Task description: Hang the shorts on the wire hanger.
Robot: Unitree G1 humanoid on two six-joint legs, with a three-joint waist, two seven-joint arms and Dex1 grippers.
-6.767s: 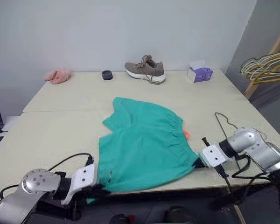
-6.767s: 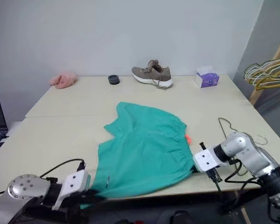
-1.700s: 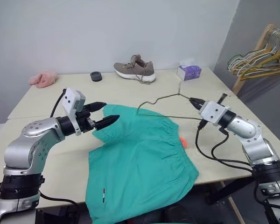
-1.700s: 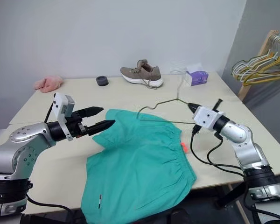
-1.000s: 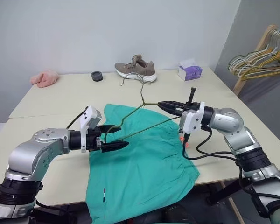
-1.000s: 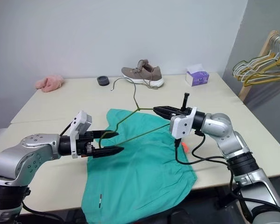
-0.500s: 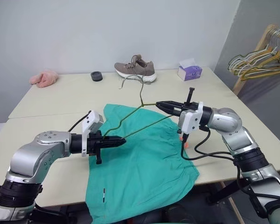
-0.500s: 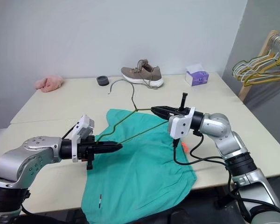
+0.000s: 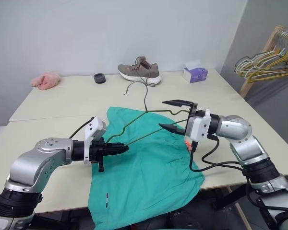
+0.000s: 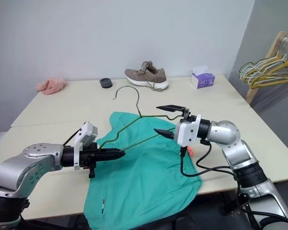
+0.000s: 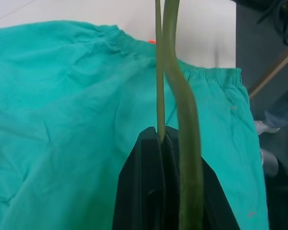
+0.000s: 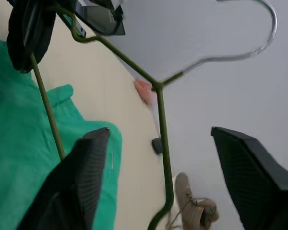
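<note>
The shorts (image 9: 144, 172) lie flat on the table (image 9: 57, 96), spread toward its near edge with a hem hanging over it. Above them the wire hanger (image 9: 146, 117) is held in the air, its long bottom wire running left to right and its hook pointing up toward the far edge. The left gripper (image 9: 120, 149) is clenched on the hanger's left corner. The right gripper (image 9: 175, 115) is spread wide at the other end, gripping nothing.

Teal-green shorts (image 9: 149, 167), olive-green wire hanger (image 9: 139, 118)
</note>
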